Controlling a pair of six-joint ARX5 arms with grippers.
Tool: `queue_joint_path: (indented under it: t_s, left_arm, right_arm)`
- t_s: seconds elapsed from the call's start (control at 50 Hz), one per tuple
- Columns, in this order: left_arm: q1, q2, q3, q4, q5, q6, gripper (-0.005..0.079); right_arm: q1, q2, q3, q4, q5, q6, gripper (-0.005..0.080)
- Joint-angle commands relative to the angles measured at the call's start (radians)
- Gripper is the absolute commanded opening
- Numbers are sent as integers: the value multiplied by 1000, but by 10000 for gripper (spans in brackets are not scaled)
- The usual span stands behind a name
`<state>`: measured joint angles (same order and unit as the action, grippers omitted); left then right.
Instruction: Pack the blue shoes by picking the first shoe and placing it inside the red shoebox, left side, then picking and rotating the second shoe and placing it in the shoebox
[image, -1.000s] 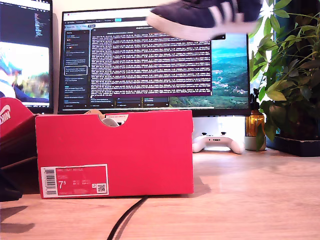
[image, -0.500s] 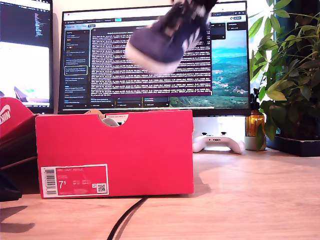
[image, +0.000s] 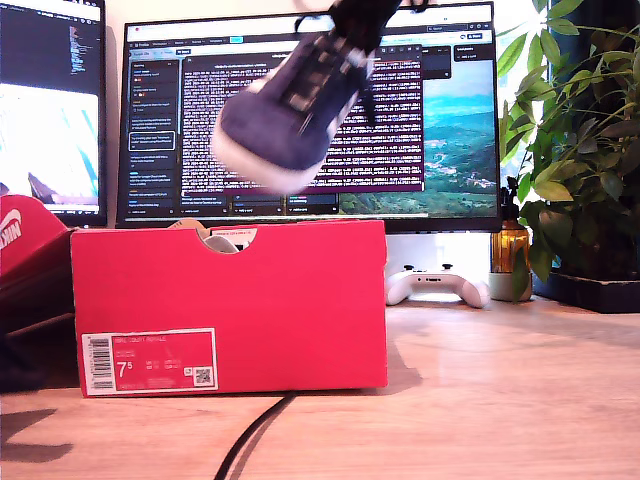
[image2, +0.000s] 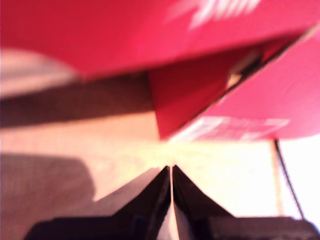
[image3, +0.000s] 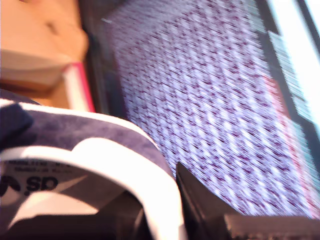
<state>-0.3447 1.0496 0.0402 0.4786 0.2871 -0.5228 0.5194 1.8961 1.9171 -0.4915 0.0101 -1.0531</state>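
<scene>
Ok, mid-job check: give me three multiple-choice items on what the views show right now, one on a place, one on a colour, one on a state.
1. Where is the blue shoe?
A. In the air above the red shoebox
B. On the desk by the white game controller
C. On the box lid

2. What colour is the label on the shoebox front?
A. Yellow
B. White
C. Black

3. How is my first tool?
A. Wide open
B. Clamped on a shoe
C. Shut on nothing

Answers: 1 A, the exterior view shows it tilted toe-down before the monitor, clear of the box rim. 2 B, white with 7.5 and a barcode. 3 C, the first wrist view shows its tips together with the desk and red shoebox beyond.
</scene>
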Motion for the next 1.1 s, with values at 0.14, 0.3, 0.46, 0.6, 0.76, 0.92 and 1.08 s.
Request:
queue_joint_path:
  t_s: [0.14,0.3,0.46,0.6,0.76,0.92,1.08]
  left_arm:
    - [-2,4,-18,135,0,7,-21]
    - [-3,4,-17,208,1,7,-21]
    - [-3,4,-16,241,2,7,-21]
    - [-2,4,-16,264,4,7,-21]
    - [-2,4,-16,265,4,7,-21]
    - [-3,4,-15,296,5,7,-21]
    - [-3,4,-15,316,11,7,-21]
  right_arm:
    - [-3,45,33,16,-5,5,-11]
    - [-12,74,33,13,-6,-10,-11]
    - [-30,100,33,0,-52,-22,-11]
    - [-36,111,33,-18,-70,-23,-11]
    - [-36,123,33,-50,-104,-24,-11]
    - [-35,147,33,-92,-114,-25,-11]
    - [-29,198,33,-130,-112,-29,-11]
